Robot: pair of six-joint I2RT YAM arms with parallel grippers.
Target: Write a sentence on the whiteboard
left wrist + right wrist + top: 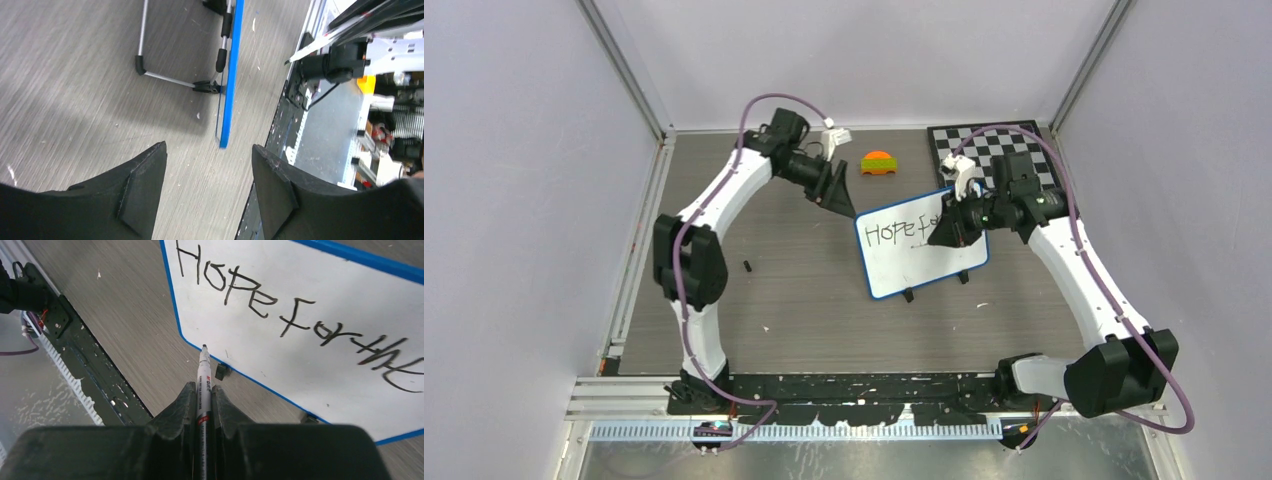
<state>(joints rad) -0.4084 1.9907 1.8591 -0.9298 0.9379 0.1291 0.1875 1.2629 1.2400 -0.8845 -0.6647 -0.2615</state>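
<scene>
While right gripper [202, 390] pinches slim white marker [203, 365], tip near corner of blue-rimmed white whiteboard [310, 300], we judge sentence unfinished; left gripper [209, 148] agape, empty; next we need tip on bare board.

The counter [804, 300] is a grey-brown surface with a fine wood-grain pattern, walled in on three sides by pale panels. The whiteboard [921, 250] stands tilted near its middle, propped on small black feet [909, 295] and a thin metal stand [165, 75] whose black-tipped legs rest on the surface. A black-and-white checkered board [984, 140] lies flat in the far right corner. Near the far edge, left of that board, sits a small orange and green object [879, 163]. A small black piece [748, 266] lies alone toward the left side. A few white flecks [765, 328] dot the surface. A black strip [864, 385] runs along the near edge.
</scene>
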